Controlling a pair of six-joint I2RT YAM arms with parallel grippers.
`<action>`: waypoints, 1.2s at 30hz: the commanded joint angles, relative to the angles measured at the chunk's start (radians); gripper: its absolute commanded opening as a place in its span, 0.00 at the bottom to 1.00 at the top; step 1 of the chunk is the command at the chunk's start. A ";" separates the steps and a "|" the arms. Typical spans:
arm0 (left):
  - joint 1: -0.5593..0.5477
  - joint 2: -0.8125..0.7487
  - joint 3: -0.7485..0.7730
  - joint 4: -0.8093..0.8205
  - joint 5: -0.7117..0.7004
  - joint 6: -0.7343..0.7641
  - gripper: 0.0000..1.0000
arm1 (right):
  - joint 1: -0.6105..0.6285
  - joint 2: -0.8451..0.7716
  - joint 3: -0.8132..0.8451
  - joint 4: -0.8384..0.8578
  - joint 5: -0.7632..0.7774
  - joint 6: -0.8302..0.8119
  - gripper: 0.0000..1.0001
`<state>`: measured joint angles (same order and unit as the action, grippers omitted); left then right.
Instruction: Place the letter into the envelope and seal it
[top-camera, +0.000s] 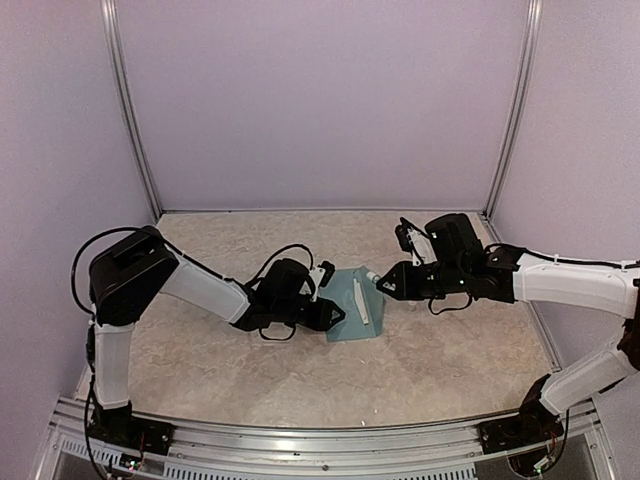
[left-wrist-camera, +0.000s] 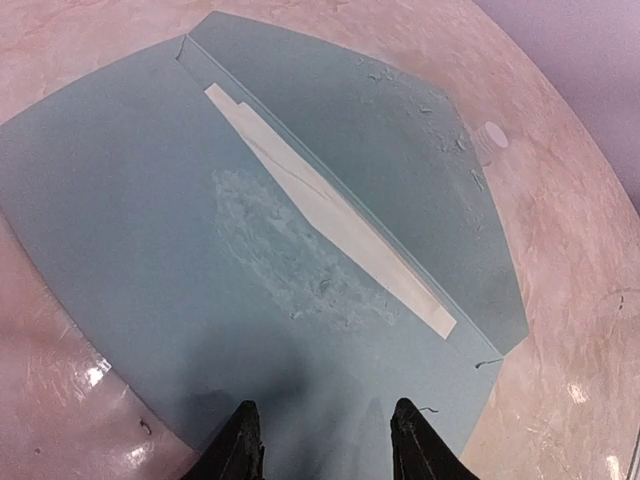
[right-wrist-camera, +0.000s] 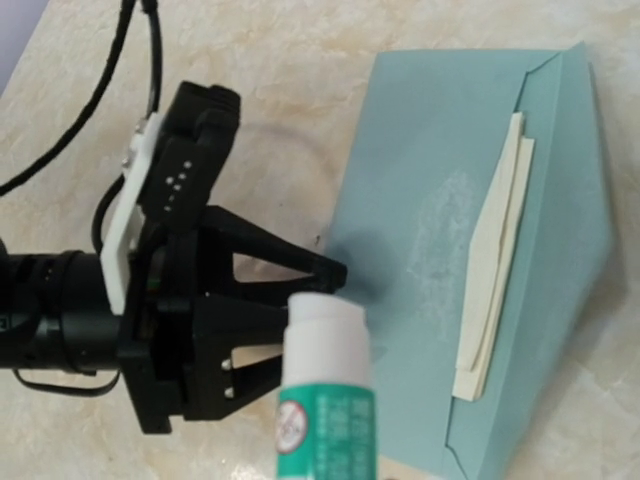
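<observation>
Glue stick (right-wrist-camera: 325, 400) gripped by right claw (top-camera: 390, 283), tip near envelope (left-wrist-camera: 130, 230) | left claw (left-wrist-camera: 325, 445) parted, empty, envelope just ahead under its tips | letter (left-wrist-camera: 340, 225) peeks from pocket | step: likely gluing done | next: fold flap (left-wrist-camera: 400, 140) onto whitish smear (left-wrist-camera: 280, 250), press.

Envelope (left-wrist-camera: 120, 250) — matt teal paper; table (left-wrist-camera: 560, 330) — glossy marbled surface.

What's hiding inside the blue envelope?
The letter, a folded cream paper, peeks out along the opening of the envelope, beside the open flap. Only that thin edge shows. The rest is covered by the envelope's blue front, so nothing else inside can be seen.
</observation>
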<state>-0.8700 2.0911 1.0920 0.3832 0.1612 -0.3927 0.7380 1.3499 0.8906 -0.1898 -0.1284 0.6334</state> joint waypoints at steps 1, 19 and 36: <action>-0.014 -0.036 -0.087 -0.047 -0.001 0.021 0.42 | -0.008 -0.030 -0.014 0.016 -0.015 0.011 0.07; -0.242 -0.336 -0.245 -0.216 -0.114 -0.160 0.41 | 0.000 -0.059 -0.020 -0.067 -0.141 -0.037 0.05; -0.118 -0.336 -0.164 -0.228 -0.157 -0.034 0.38 | 0.196 0.108 0.069 -0.281 -0.161 0.003 0.05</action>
<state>-0.9977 1.7103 0.8883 0.1406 0.0128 -0.4854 0.9176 1.4025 0.9096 -0.4229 -0.2813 0.6189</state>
